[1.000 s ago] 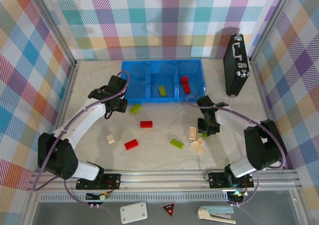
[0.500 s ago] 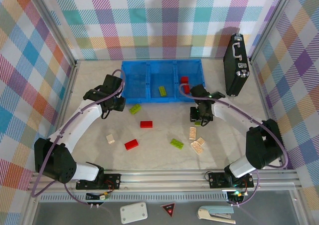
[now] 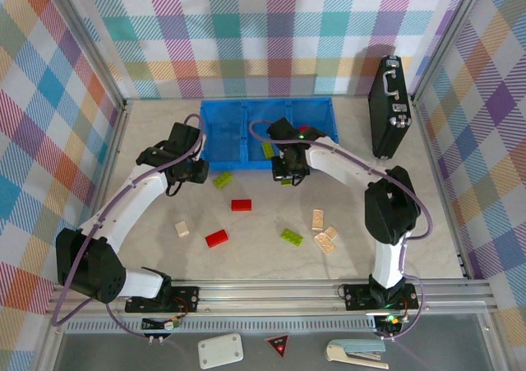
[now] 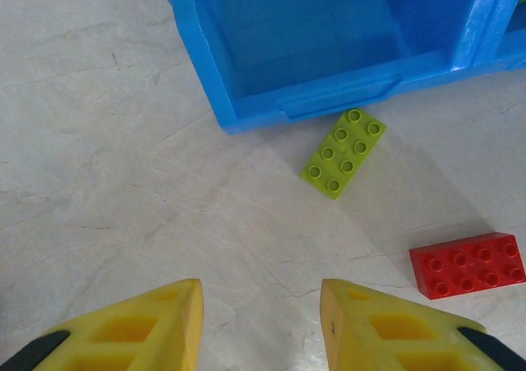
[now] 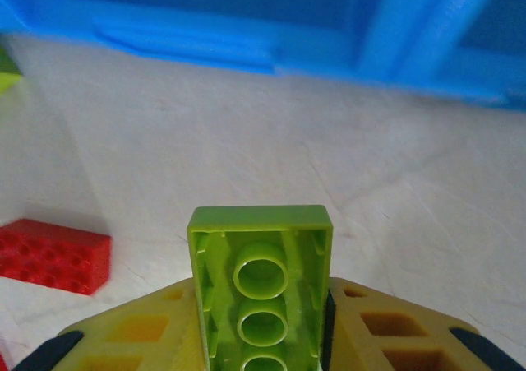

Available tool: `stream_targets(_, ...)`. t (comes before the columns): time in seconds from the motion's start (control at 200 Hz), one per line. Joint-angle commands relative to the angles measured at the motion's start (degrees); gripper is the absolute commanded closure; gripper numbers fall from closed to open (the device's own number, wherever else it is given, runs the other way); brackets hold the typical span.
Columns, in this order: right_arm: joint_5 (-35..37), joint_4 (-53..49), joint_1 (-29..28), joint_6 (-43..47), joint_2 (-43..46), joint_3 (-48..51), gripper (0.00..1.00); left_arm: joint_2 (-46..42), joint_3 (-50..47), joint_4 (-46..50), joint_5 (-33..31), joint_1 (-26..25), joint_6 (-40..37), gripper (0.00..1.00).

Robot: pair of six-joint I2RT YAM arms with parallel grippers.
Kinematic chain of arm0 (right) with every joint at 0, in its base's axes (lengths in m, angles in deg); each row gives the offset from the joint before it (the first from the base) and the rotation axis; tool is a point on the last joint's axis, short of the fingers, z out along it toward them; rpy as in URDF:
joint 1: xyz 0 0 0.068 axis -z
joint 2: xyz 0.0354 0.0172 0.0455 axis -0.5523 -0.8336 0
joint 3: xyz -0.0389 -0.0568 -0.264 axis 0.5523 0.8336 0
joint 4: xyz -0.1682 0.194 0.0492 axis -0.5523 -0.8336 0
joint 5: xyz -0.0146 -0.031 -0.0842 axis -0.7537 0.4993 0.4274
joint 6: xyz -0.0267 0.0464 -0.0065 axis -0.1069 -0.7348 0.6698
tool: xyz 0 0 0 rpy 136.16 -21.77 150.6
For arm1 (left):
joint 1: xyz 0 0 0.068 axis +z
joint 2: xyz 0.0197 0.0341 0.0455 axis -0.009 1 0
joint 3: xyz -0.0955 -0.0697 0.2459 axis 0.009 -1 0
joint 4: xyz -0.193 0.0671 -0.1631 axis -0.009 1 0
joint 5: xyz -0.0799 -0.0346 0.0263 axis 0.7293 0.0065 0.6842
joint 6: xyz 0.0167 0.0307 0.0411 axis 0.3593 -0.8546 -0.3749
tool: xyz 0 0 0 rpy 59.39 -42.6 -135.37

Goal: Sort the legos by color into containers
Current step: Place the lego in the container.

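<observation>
From above, the blue bin (image 3: 223, 162) sat at the far edge of the desk (image 3: 255, 260), near its middle. The right end effector (image 3: 283, 173) hung at the bin's near wall, in front of the middle compartment, where a sorted lime brick (image 3: 268, 149) lay. The left end effector (image 3: 194, 172) was by the bin's near left corner. Red, lime and beige bricks lay scattered between the bin and the desk's near edge.

In the left wrist view, the left end effector's fingers stood apart over bare desk with nothing between them. A loose lime brick (image 4: 343, 153) lay just beside the bin's near wall, and a red brick (image 4: 468, 264) lay nearer the camera.

In the right wrist view, the right end effector was clamped on the held lime brick (image 5: 261, 248) by its two long sides, hollow underside toward the camera.

Such a brick was probably light, hard and smooth. It would likely need little force but could twist if pinched off-centre, so the flat long sides at mid-length looked the best hold.
</observation>
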Motion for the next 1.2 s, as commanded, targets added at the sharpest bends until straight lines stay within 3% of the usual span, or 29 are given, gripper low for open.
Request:
stream_targets(0.0,-0.2,-2.8,-0.2,0.6,-3.5,-5.6,0.63,-0.9,-0.4,-0.9,0.6,0.7,0.6,0.58)
stream_targets(0.615,-0.8,-5.8,1.5,5.4,-28.4,-39.5,0.63,0.9,-0.3,-0.9,-0.6,0.7,-0.1,0.58)
stream_targets(0.84,-3.4,-4.9,3.3,4.5,-34.1,-45.6,0.62,1.3,-0.4,-0.9,-0.6,0.7,-0.1,0.58)
stream_targets(1.195,-7.1,-0.5,3.8,4.2,-35.5,-45.6,0.57,1.8,-0.2,-0.7,-0.4,0.7,-0.1,0.58)
